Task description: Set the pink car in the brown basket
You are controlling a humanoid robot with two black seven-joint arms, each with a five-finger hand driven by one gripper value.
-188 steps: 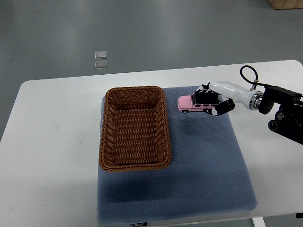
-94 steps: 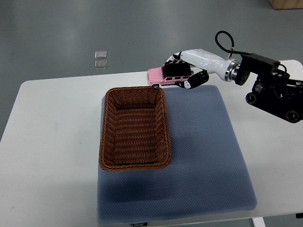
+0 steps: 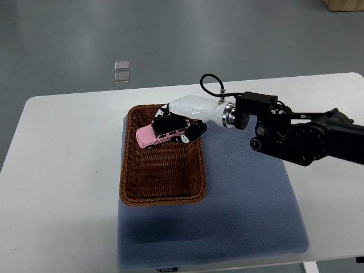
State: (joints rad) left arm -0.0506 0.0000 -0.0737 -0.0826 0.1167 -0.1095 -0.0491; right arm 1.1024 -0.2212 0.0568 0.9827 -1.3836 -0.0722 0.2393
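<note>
White table (image 3: 68,170), blue mat (image 3: 250,210); right hand (image 3: 181,120) grips pink car (image 3: 159,134).

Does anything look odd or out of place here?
Nothing stands out. The right hand holds the pink car tilted over the far end of the brown basket, which sits upright and intact on the blue mat. Nothing is spilled.

The white and black right hand (image 3: 181,116) covers the back end of the small pink toy car (image 3: 160,133). The black right arm (image 3: 307,136) runs off the right edge. The white table (image 3: 62,187) is cut off at the bottom. The blue-grey mat (image 3: 244,216) hides under the brown woven basket (image 3: 162,196).
</note>
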